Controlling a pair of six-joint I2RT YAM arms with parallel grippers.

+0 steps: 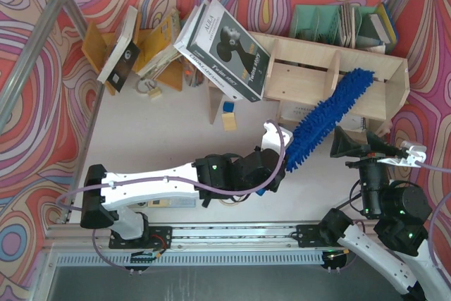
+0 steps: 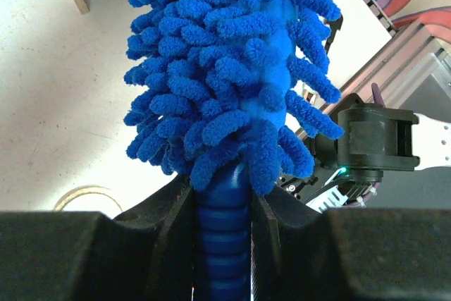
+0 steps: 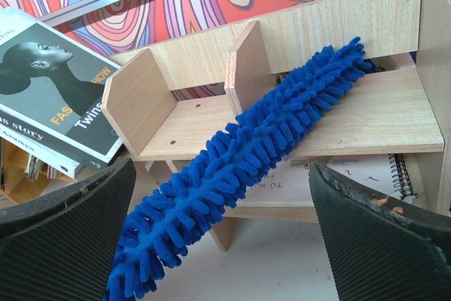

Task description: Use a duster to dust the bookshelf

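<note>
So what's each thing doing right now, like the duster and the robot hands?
duster, held by its handle, fluffy end lying on the upper shelf
bookshelf, standing upright, duster across it
left gripper, jaws shut on the duster's handle
right gripper, jaws open, holding nothing
big book, closed, tilted beside the bookshelf

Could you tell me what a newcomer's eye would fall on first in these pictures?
The bright blue duster, gripped by its handle in the left gripper, slants across the middle with its fluffy end over the upper board of the pale bookshelf. Just left of it, a tilted book with a black-and-white face on its cover stands out. The right gripper hangs open nearby.
</note>
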